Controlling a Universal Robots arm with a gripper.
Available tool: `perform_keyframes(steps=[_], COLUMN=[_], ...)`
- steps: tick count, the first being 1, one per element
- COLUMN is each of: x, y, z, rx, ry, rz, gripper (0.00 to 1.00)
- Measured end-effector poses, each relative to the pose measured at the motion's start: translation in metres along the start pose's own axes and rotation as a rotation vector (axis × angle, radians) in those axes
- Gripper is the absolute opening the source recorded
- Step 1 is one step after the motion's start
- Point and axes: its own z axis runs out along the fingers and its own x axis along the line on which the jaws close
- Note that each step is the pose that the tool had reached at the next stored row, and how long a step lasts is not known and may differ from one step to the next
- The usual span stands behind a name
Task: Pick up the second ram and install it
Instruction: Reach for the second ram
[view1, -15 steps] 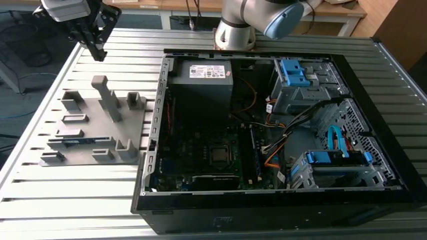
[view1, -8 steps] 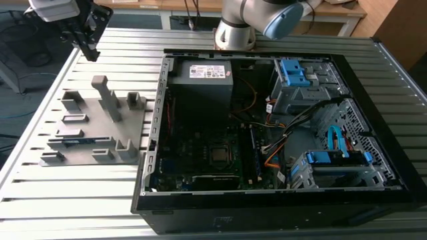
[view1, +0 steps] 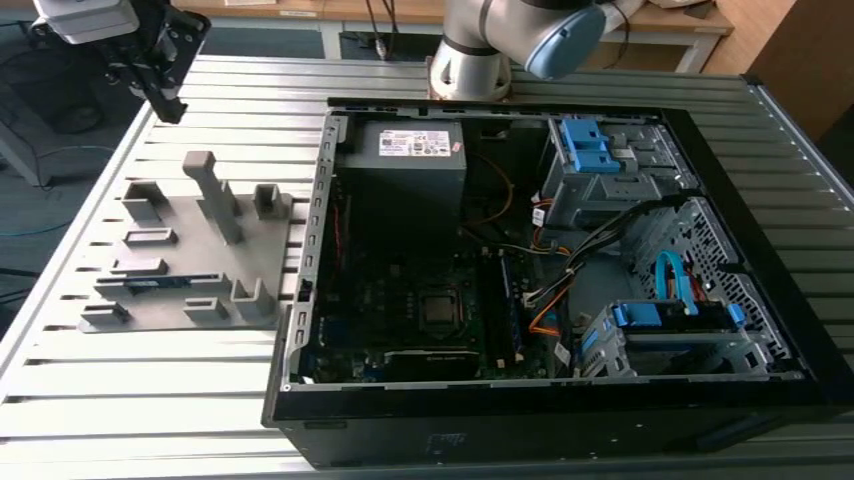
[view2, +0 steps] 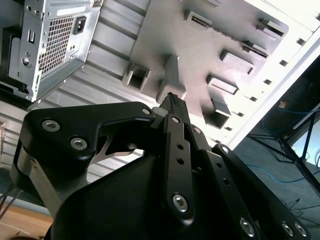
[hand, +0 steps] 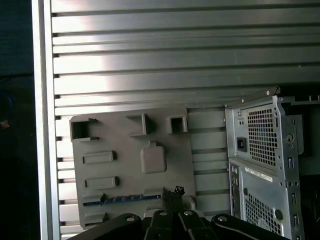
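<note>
Slots in the grey holder hide most of the second ram, by the table's edge; the gripper hangs straight down above the table's corner, fingers closed, empty

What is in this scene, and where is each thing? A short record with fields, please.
claw: black robot claw, shut, empty, hanging over the ribbed metal table
memory: long blue-green circuit-board memory stick, resting on the grey plastic holder tray, apart from the claw
computer: open black computer case, beside the tray
progress: stick not yet picked up
</note>
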Motion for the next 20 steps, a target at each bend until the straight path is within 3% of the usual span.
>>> perform_keyframes(steps=[20], x=[0.0324], y=[-0.0048], z=[0.0024], rx=[0.0], ry=[0.0], rz=[0.0], gripper=[0.1])
